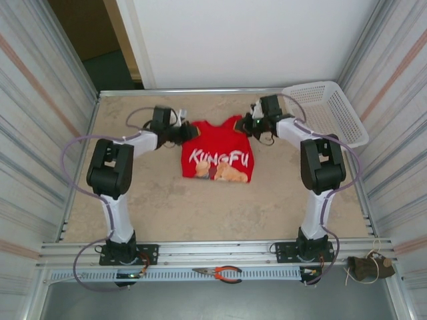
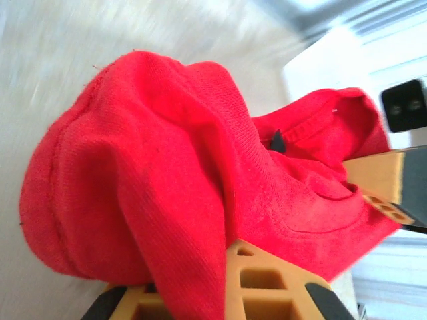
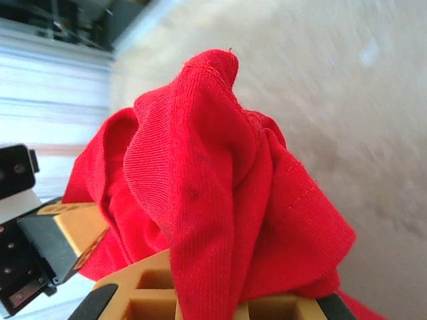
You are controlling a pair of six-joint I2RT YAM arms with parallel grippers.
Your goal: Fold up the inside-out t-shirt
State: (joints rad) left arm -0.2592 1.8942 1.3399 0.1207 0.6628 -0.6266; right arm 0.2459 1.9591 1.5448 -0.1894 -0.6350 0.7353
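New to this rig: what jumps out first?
A bright red cloth t-shirt with white lettering and a bear graphic lies mid-table. The left end effector and right end effector are each shut on one of its far corners. A white plastic lattice basket sits at the far right.

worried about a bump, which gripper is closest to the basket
The right gripper, shut on the shirt at the corner on the same side as the basket; the left gripper grips the opposite corner.
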